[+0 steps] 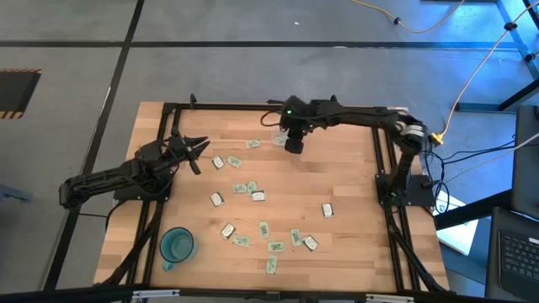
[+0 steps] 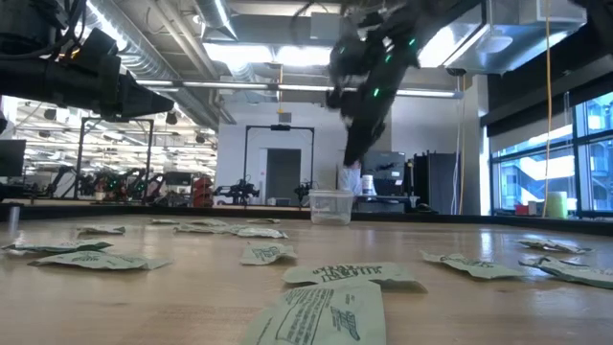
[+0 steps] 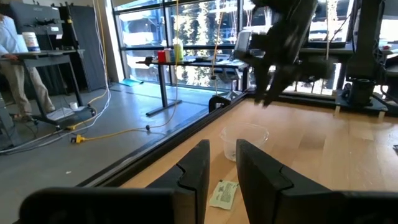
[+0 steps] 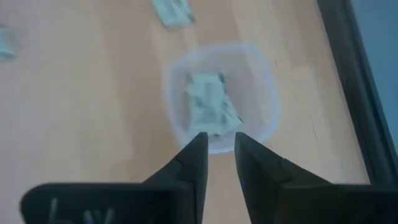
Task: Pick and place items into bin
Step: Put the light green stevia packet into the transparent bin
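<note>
Near edge: a teal cup (image 1: 177,246) is seen standing on the tabletop (image 1: 354,219) at the front left corner, handle toward the front.
Front packets: pale green and white packets (image 1: 264,229) are scattered flat across the front half; in the low view the closest packet (image 2: 316,314) lies printed side up, others (image 2: 101,260) spread behind it.
Mid tabletop: more packets are strewn toward the centre, one white packet (image 1: 327,210) lying apart to the right.
Left pincer (image 1: 199,152): held above the tabletop at the left side, pointing toward the centre. Fingers (image 3: 193,171) are seen parted by a narrow gap, nothing between them. A packet (image 3: 224,194) lies on the wood just ahead of them.
Bin (image 4: 221,93): a clear squarish container set on the tabletop near the far edge, seen in the low view (image 2: 331,206) beyond the packets.
Bin contents: a pale green packet (image 4: 211,106) is seen lying inside the bin.
Right pincer (image 1: 293,145): hung directly over the bin, pointed down. Fingers (image 4: 193,158) stand slightly apart, released, gripping nothing.
Far background: a person (image 3: 15,59) is seen standing at a desk beyond the tabletop.
</note>
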Robot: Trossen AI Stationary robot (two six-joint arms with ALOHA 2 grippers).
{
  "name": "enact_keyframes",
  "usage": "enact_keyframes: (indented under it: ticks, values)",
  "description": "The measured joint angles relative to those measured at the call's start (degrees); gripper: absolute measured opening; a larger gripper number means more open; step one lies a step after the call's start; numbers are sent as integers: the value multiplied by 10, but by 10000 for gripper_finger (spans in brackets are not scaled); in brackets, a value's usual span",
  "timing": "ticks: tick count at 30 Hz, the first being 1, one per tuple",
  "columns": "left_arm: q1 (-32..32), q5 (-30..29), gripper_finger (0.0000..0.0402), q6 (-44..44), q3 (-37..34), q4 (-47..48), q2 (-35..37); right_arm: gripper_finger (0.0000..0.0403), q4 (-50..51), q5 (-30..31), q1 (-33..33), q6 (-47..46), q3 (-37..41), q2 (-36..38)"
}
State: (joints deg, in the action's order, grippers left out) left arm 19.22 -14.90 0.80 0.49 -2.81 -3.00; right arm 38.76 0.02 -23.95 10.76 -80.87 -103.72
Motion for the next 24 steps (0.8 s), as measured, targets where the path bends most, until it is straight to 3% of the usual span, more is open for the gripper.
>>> enact_keyframes:
  ticks: [6, 12, 20, 24]
  values:
    - [0, 42, 101, 7, 0, -2, -27, 86, -123, -32, 2, -10, 149, 156]
    - [0, 55, 143, -41, 37, -9, -120, 87, -214, -31, 3, -47, 308, 309]
    - [1, 45, 139, -30, 207, -6, -393, 87, -288, -31, 3, -106, 430, 425]
    - [16, 83, 133, 16, 323, 58, -565, 87, -284, -31, 3, -121, 462, 445]
